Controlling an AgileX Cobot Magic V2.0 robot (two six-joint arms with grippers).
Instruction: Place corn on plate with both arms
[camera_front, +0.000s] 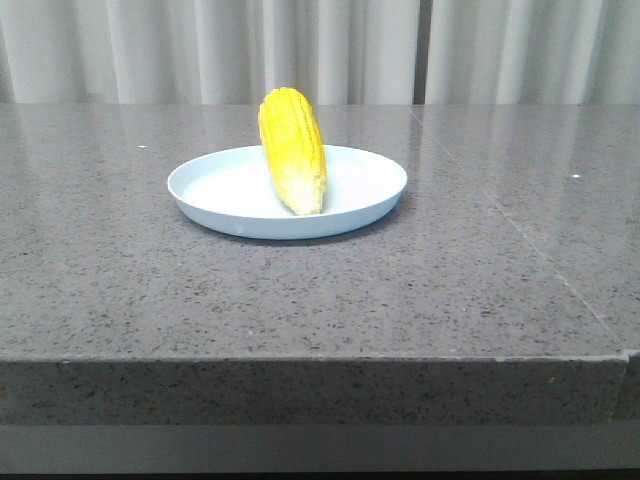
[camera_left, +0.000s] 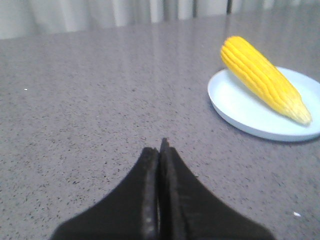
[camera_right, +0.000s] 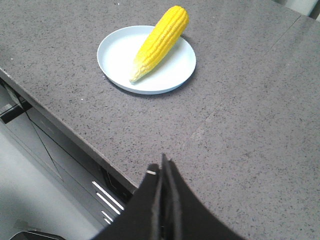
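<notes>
In the front view, the near edge of the grey speckled stone table (camera_front: 320, 300) filled the lower half of the frame, and no arm was seen there. Further back, slightly above the middle of the frame, lay the round, shallow, pale blue-white plate (camera_front: 220, 185). The bright yellow corn cob (camera_front: 292, 145) rested on it, with its paler tapered tip inside the plate toward the camera and its thick end over the far rim. Behind the table hung a pale curtain (camera_front: 320, 50) across the top of the frame.

In the left wrist view, the left gripper (camera_left: 160, 150), two black tapered fingers, stood at the bottom centre. Its fingers were pressed together and held nothing. The plate (camera_left: 235, 112) with the corn (camera_left: 262, 77) was in the upper right, well apart from it.

In the right wrist view, the right gripper (camera_right: 162, 172) was also at the bottom centre, its fingers closed together and empty. The plate (camera_right: 117, 50) and the corn (camera_right: 160, 40) were in the upper middle, far from the fingertips.

By this layout the task seemed finished: the corn was already on the plate and both grippers were away from it. Nothing more appeared to remain, except perhaps bringing the arms to rest.
</notes>
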